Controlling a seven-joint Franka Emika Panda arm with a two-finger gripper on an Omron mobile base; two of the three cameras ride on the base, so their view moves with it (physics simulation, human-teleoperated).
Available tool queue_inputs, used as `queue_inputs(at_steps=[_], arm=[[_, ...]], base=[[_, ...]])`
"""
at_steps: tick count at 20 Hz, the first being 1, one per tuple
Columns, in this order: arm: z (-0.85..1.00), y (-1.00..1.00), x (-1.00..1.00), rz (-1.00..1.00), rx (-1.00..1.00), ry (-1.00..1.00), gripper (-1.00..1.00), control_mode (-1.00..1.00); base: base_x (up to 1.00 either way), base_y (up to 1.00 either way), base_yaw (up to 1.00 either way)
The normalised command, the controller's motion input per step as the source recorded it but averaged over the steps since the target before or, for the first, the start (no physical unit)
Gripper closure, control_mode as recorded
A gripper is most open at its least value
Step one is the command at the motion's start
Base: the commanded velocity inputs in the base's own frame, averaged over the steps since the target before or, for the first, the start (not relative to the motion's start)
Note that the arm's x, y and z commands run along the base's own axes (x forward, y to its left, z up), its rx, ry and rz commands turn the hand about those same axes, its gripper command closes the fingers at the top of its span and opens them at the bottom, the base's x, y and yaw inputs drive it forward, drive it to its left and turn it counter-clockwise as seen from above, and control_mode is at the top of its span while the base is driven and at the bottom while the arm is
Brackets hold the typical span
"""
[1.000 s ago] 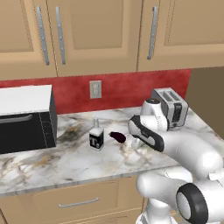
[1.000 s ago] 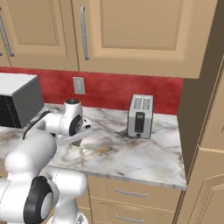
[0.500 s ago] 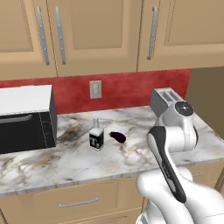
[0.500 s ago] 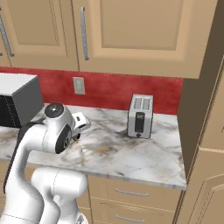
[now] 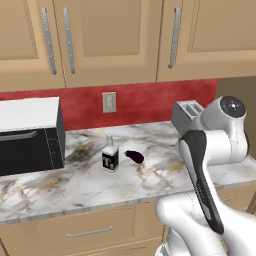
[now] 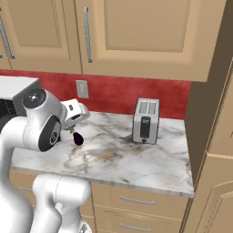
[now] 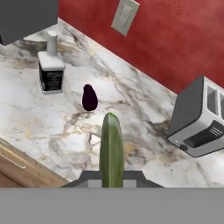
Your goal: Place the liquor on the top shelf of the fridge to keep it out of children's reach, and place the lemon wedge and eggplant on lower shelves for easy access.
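Clamped on the lemon wedge (image 7: 111, 146), bottom centre of hand view, gripper (image 7: 111, 177); swung up from over the counter (image 5: 75, 185); unmoved at frame centre: liquor (image 5: 110, 155), eggplant (image 5: 134, 156) just right.

Small square-shouldered dark liquor bottle (image 5: 110, 157) on marble table (image 5: 75, 187), glossy dark oblong eggplant (image 5: 134, 156) just right of it; black microwave (image 5: 29, 135) far left, silver toaster (image 6: 145, 120) right.

A grey toaster (image 6: 145, 120) and black microwave (image 5: 30, 135) stand on the marble counter (image 5: 100, 185).
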Motion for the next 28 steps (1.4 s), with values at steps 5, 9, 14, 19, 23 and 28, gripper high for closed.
queue_inputs(at_steps=[5, 9, 14, 19, 23, 28], arm=[[0.56, 0.0, -0.4, -0.03, -0.06, 0.0, 1.0, -1.0], [0.18, 0.0, -0.3, 0.0, -0.03, 0.0, 1.0, 1.0], [0.0, 0.0, 0.0, 0.0, 0.0, 0.0, 1.0, 1.0], [0.0, 0.0, 0.0, 0.0, 0.0, 0.0, 1.0, 1.0], [0.0, 0.0, 0.0, 0.0, 0.0, 0.0, 1.0, 1.0], [0.0, 0.0, 0.0, 0.0, 0.0, 0.0, 1.0, 1.0]], base=[[0.0, 0.0, 0.0], [-0.45, -0.01, 0.0], [-1.0, -0.1, 0.02], [-0.99, -0.34, 0.0], [-0.75, -0.48, -0.14], [-0.26, -0.47, -0.42]])
